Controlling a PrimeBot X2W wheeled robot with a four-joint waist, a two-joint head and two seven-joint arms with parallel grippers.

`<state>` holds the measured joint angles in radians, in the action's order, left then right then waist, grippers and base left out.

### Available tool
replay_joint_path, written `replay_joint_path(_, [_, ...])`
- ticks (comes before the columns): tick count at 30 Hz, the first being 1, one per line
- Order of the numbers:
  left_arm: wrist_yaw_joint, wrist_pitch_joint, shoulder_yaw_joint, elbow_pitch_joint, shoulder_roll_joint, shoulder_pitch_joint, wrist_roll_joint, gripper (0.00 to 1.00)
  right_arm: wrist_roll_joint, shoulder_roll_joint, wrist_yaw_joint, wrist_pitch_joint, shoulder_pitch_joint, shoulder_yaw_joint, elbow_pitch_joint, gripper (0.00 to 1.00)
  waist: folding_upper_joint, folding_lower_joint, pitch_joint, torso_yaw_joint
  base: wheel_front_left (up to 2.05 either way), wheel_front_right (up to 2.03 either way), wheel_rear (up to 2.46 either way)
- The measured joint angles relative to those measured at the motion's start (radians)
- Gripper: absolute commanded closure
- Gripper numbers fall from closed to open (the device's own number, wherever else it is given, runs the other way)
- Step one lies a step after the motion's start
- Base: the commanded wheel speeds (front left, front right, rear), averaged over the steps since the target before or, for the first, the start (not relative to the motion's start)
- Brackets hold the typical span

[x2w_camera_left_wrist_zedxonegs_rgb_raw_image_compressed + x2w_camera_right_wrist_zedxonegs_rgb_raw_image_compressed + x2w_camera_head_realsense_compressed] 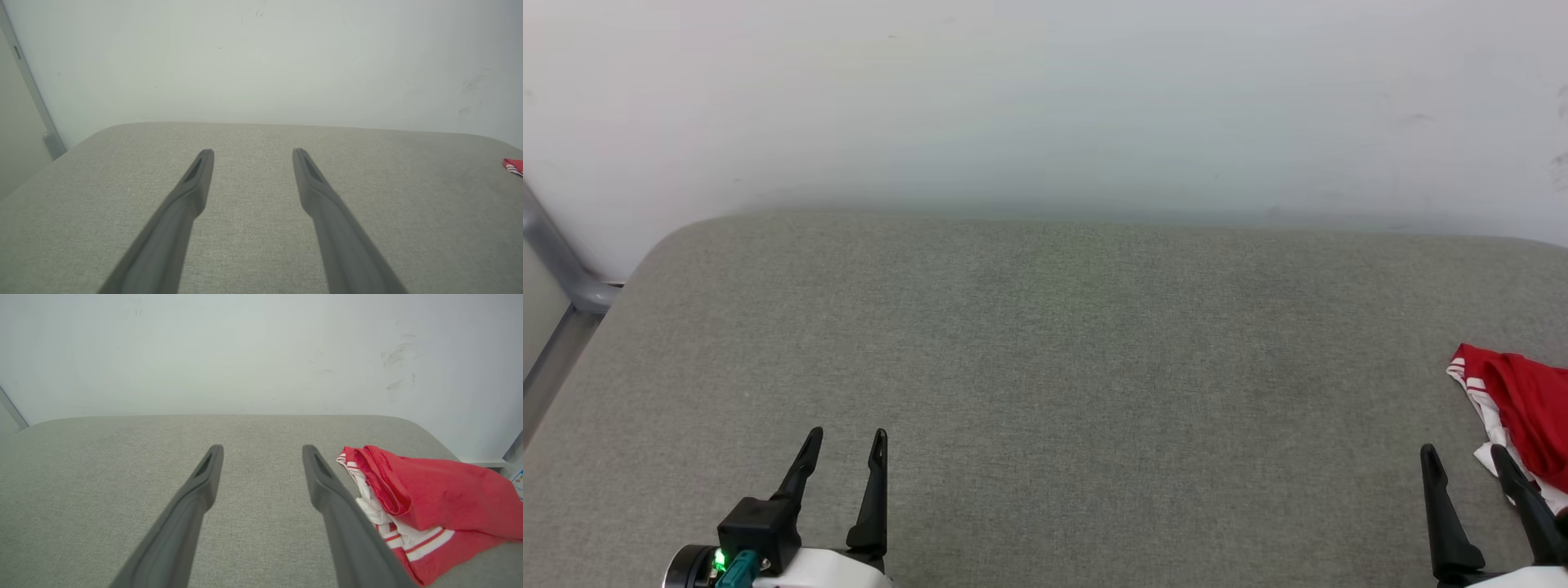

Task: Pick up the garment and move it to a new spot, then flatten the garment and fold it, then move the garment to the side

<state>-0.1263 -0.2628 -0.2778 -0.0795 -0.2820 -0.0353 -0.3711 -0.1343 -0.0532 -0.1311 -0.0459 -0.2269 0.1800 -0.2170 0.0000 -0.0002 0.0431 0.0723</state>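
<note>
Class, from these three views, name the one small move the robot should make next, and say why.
Probably shift the right gripper rightward over the crumpled garment: its jaws stand open and empty, the garment lies beside them on the grey cushion, and the left gripper is far away.

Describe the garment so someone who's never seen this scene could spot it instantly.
Start at the wide grey surface below the white wall. Go to its right end, beside the right gripper. The garment is the crumpled heap there, bright red with white striped trim against plain grey.
</note>
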Motion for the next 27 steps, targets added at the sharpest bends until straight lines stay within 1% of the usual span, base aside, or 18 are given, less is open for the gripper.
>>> replay_joint_path(5, [0.002, 0.000, -0.002, -0.014, 0.001, -0.002, -0.006, 0.00, -0.022, 0.001, 0.000, -0.009, -0.014, -0.005, -0.025, 0.00, 0.0000, 0.0001, 0.001, -0.012, 0.00, 0.00, 0.00])
replay_joint_path(16, [0.005, 0.000, -0.008, -0.030, 0.006, 0.003, -0.009, 0.00, -0.017, 0.001, 0.000, -0.012, -0.009, -0.016, -0.031, 0.00, 0.0001, 0.0002, 0.002, -0.013, 0.00, 0.00, 0.00])
replay_joint_path(17, [0.009, 0.000, -0.008, -0.030, 0.007, 0.004, -0.011, 1.00, -0.017, 0.001, 0.000, -0.012, -0.009, -0.016, -0.031, 1.00, 0.0001, 0.0001, 0.002, -0.012, 0.00, 0.00, 0.00])
replay_joint_path(21, [0.011, 0.005, -0.014, -0.062, 0.018, -0.019, -0.014, 1.00, -0.018, 0.003, 0.000, -0.013, -0.018, -0.018, 0.010, 1.00, 0.0000, 0.0001, 0.001, -0.013, 0.00, 0.00, 0.00])
replay_joint_path(27, [0.027, 0.032, 0.008, -0.072, 0.036, -0.022, -0.113, 1.00, -0.131, 0.004, 0.000, -0.017, -0.007, -0.022, 0.049, 1.00, 0.0000, 0.0002, -0.001, -0.016, 0.00, 0.00, 0.00])
